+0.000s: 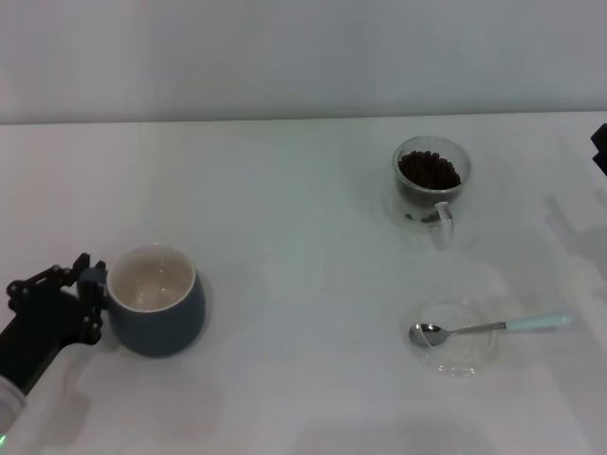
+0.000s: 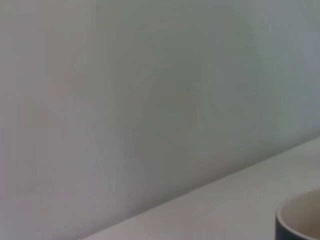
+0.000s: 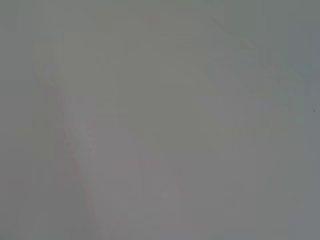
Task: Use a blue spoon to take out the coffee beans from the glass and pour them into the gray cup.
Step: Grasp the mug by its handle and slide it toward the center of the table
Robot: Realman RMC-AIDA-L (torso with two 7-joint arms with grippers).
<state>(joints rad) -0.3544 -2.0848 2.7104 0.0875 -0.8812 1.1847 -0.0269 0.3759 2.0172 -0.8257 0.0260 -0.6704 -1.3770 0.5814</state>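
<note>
The gray cup (image 1: pixel 156 308) stands at the front left, its cream inside empty; its rim also shows in the left wrist view (image 2: pixel 300 216). My left gripper (image 1: pixel 92 301) is against the cup's left side, closing on its hidden handle. The glass (image 1: pixel 432 185) stands at the back right and holds the coffee beans (image 1: pixel 430 171). The blue spoon (image 1: pixel 493 327) lies at the front right, its bowl on a clear saucer and its handle pointing right. Only a dark bit of my right gripper (image 1: pixel 600 147) shows at the right edge, away from the spoon.
The clear glass saucer (image 1: pixel 471 356) lies under the spoon's bowl. The white table (image 1: pixel 294 246) runs back to a pale wall. The right wrist view shows only a blank pale surface.
</note>
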